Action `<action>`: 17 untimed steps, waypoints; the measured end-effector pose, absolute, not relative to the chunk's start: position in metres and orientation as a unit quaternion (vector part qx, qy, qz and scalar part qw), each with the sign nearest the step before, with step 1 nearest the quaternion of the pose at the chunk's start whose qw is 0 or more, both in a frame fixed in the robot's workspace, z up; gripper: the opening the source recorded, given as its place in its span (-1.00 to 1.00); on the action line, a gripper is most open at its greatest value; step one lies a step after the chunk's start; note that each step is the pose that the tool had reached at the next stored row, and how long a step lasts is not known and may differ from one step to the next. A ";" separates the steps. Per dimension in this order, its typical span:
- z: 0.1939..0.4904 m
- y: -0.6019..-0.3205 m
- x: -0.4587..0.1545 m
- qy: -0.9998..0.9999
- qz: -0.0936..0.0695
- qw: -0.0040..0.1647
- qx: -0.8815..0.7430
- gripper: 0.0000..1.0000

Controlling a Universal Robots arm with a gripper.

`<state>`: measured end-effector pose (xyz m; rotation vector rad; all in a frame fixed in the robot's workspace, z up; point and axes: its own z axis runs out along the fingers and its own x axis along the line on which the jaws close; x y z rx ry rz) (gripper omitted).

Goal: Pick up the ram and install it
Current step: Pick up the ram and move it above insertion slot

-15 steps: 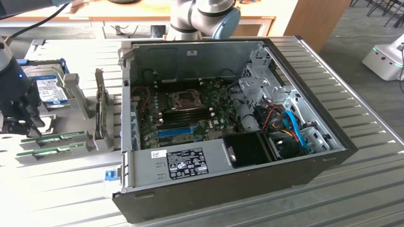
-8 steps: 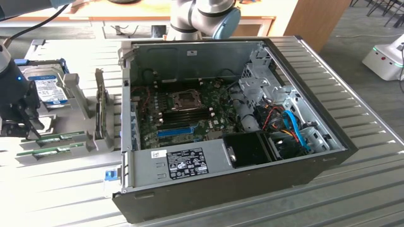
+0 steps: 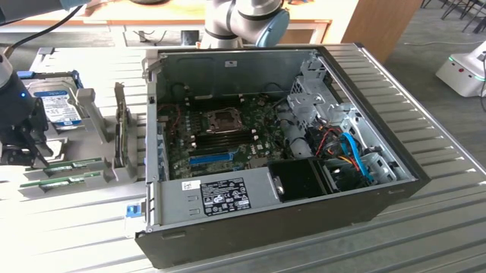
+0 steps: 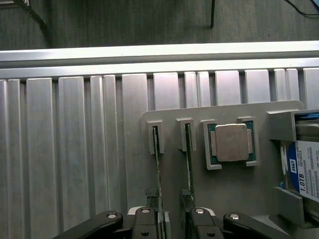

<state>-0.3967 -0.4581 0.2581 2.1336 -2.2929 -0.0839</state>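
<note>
Two ram sticks stand on edge in the slots of a grey holder tray (image 4: 234, 194). In the wrist view they are thin green lines: one ram (image 4: 157, 169) and a second ram (image 4: 188, 164). My gripper (image 4: 172, 226) hangs open just above their near ends, its dark fingers (image 4: 144, 224) on either side of the gap between them, holding nothing. In the exterior view the gripper (image 3: 19, 152) is at the far left, beside the ram sticks (image 3: 72, 165). The open computer case (image 3: 266, 227) with its motherboard (image 3: 227, 139) lies in the middle.
On the tray sit a square processor (image 4: 232, 142) and a hard drive (image 4: 305, 169). A grey upright card (image 3: 120, 133) stands on the tray, near the case. Ribbed metal table (image 4: 75, 149) all around. A blue slot (image 3: 209, 158) is on the motherboard.
</note>
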 end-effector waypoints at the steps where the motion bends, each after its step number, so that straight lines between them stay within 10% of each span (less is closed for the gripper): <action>1: 0.258 -0.459 -0.397 -0.732 -0.027 0.004 0.681 -0.38; 17: 0.248 -0.459 -0.397 -0.732 -0.027 0.004 0.681 -0.38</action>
